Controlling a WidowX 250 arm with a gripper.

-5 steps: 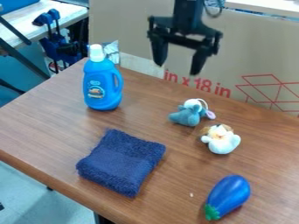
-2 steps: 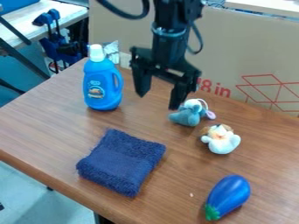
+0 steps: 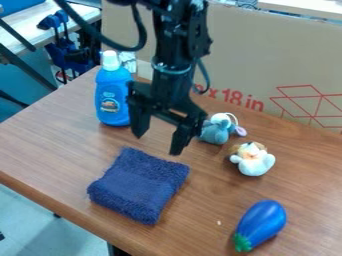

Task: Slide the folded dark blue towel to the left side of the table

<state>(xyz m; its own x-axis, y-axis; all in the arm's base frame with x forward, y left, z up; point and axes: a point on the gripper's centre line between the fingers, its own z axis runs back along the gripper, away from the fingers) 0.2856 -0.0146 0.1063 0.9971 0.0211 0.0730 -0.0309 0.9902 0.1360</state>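
A lab or workshop, by the blue clamps (image 3: pixel 59 30) near a side bench (image 3: pixel 83 14) and robot arm (image 3: pixel 175 65).

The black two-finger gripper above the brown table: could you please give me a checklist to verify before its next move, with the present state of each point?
1. Black two-finger gripper, fingers open: ok.
2. Nothing held between the fingers: ok.
3. Folded dark-blue towel lying flat: ok.
4. Blue plastic bottle with white cap, upright: ok.
5. Gripper clear of grey-blue plush toy: cannot tell; they overlap in the view.
6. Height above the brown table: cannot tell.
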